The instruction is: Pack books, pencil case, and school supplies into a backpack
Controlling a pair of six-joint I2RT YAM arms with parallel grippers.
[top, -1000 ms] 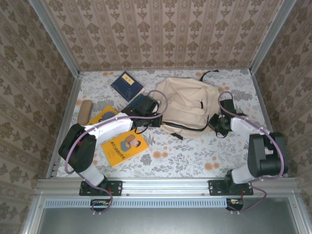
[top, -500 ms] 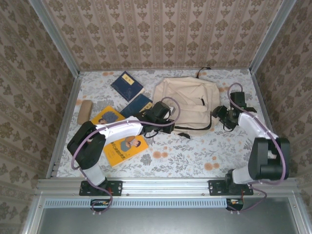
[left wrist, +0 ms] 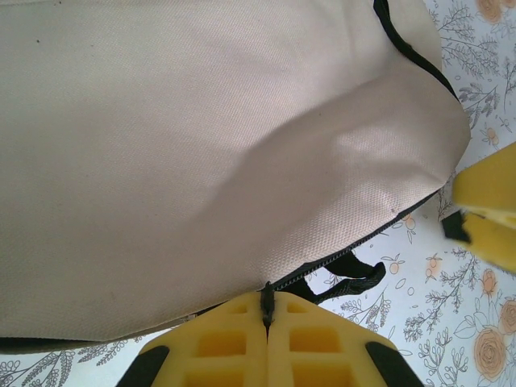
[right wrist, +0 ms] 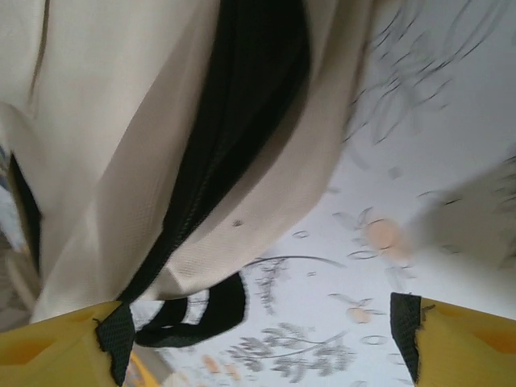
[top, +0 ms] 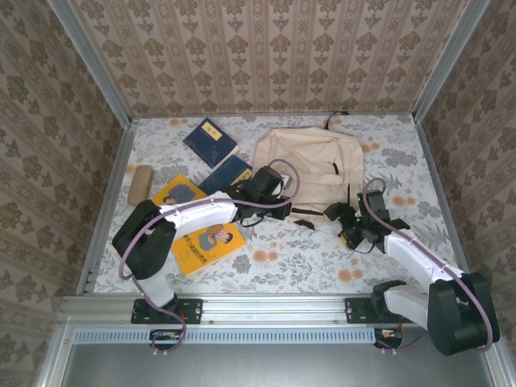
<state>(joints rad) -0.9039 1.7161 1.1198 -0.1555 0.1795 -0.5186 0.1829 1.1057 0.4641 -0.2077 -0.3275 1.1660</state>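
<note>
Right claw (top: 343, 219) nearer; wide apart, empty

The top camera looks down on the whole table (top: 322, 258); both wrist cameras press close to the backpack (top: 310, 165), upper centre there.

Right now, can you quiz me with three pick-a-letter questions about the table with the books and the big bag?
1. Where does the small tan soft oblong pencil case lie?
A by the left edge of the flowered table; B between the arm bases; C in the far right corner.
2. How many bright yellow thin softcover books lie out?
A one; B two; C five.
3. How does the right gripper stand?
A shut on a book; B open; C shut on the pencil case.
Answers:
1 A, it lies far left, beyond the yellow books.
2 B, two yellow covers show.
3 B, its yellow fingers stand wide apart, gripping nothing.
</note>
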